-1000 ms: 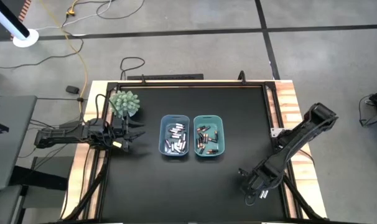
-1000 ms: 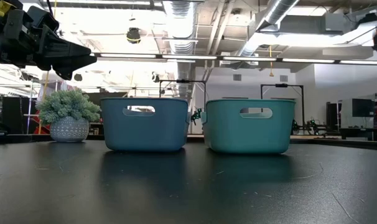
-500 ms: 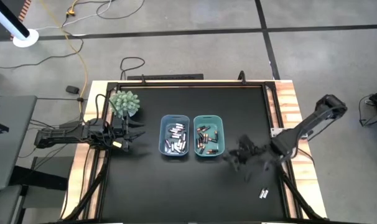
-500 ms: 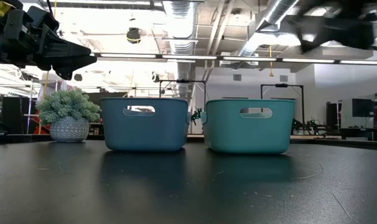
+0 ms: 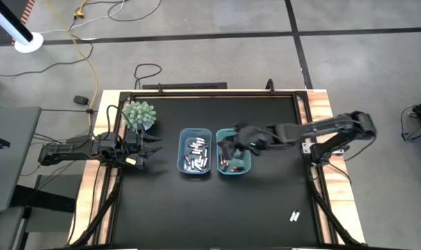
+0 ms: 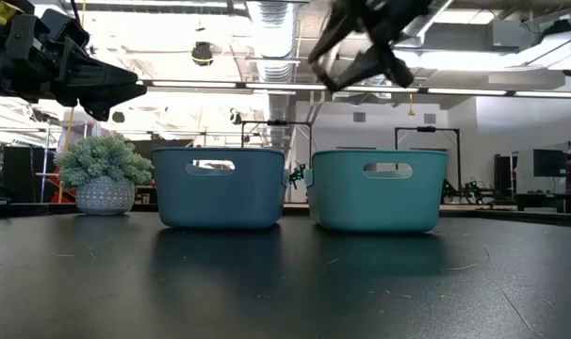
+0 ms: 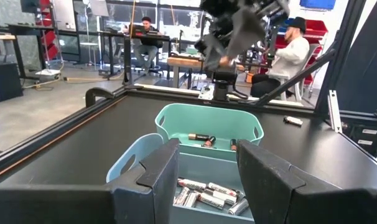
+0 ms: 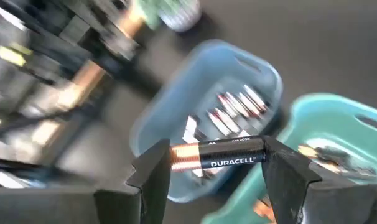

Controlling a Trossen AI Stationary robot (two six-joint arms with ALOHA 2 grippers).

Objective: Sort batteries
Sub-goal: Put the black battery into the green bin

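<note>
Right gripper (image 5: 228, 147) out over the teal bin (image 5: 233, 151), near middle of the tabletop (image 5: 196, 208); fingers (image 8: 152, 171) clamped on ends of one dark, copper-ended battery (image 8: 217, 154), held crosswise. Grip legible only in right wrist view; in high view too small to make out. Low view: same gripper (image 6: 361, 58) well above the bin rims.

Left gripper (image 5: 152, 149) near left edge of tabletop, beside the blue bin (image 5: 195, 151), fingers (image 7: 152, 174) spread, nothing between them.

Bins side by side, just apart. Silvery batteries (image 5: 196, 155) lying in blue bin; dark copper-ended batteries (image 5: 235, 158) in teal bin. Two loose batteries (image 5: 294, 217) near front right corner of tabletop, well apart from bins; seen in high view, hidden from low view.

Small potted plant (image 5: 139, 114) near back left corner, just behind left gripper. Nothing between right gripper and bin opening.

Tabletop matte black, wooden border strips on both sides. Cables (image 5: 92, 42) on grey floor beyond. Left wrist view: two seated persons (image 7: 292, 55) at desks in the room behind; low view: ceiling ducts and lights.
</note>
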